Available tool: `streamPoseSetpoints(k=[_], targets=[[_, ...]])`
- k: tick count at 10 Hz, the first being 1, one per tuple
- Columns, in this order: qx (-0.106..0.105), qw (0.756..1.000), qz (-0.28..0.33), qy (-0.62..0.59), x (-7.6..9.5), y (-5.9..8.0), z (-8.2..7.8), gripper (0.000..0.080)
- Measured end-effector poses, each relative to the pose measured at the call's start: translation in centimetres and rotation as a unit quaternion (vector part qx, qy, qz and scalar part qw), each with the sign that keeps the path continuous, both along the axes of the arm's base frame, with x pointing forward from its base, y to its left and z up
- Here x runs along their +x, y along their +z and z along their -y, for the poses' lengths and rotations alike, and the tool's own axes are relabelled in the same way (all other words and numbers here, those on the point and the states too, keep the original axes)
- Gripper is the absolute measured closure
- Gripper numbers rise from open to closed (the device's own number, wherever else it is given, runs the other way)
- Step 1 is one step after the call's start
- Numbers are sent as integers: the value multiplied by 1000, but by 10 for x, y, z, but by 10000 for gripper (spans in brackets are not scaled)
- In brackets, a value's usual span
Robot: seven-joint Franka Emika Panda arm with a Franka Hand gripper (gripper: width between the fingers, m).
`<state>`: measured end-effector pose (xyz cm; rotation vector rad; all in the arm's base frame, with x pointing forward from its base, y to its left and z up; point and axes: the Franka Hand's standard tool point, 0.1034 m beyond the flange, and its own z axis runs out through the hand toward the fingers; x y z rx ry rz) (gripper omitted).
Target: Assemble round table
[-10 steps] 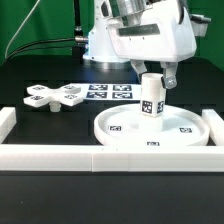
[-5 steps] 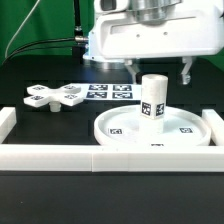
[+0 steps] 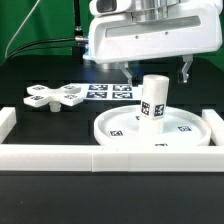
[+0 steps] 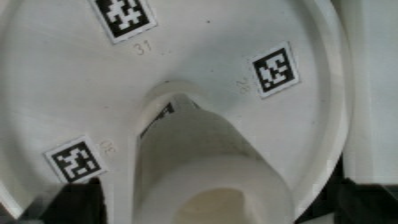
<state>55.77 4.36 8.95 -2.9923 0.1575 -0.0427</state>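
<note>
The gripper point(image 3: 156, 74) hangs over the leg point(image 3: 152, 100) with its jaws spread wide and nothing between them. One finger point(image 3: 127, 72) shows to the exterior view's left of the leg's top and the other to its right, both clear of the leg with open space on each side. The fingertips look about level with the top of the leg, though the exact height is hard to judge. The leg is a short white cylinder standing upright on the disc top point(image 3: 205, 130), near its middle, with a black-and-white tag facing the near side. The disc top lies flat on the black table point(image 3: 40, 75) at the exterior view's right, rim up, just behind the white border rail point(image 3: 60, 158) that runs along the near edge. Tags show on its floor on both sides of the leg and by its near rim. The cross base point(image 3: 55, 97) stands on its short stem on the table at the exterior view's left, well apart from the disc top, its arms carrying tags. Between them and a little farther back lies the marker board point(image 3: 110, 92). The wrist view looks straight down the leg point(image 4: 205, 160) onto the disc top point(image 4: 214, 40), where three tags are spread around the leg's foot.
</note>
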Motion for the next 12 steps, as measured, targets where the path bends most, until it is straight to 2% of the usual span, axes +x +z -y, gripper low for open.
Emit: streamPoseSetpoints(k=[3,7,12], targets=[[-29,984,22,173,4,3,-1,151],[-36,954,35,295,4,1,1,151],[-56,859,48,507,2,-10,3,151]])
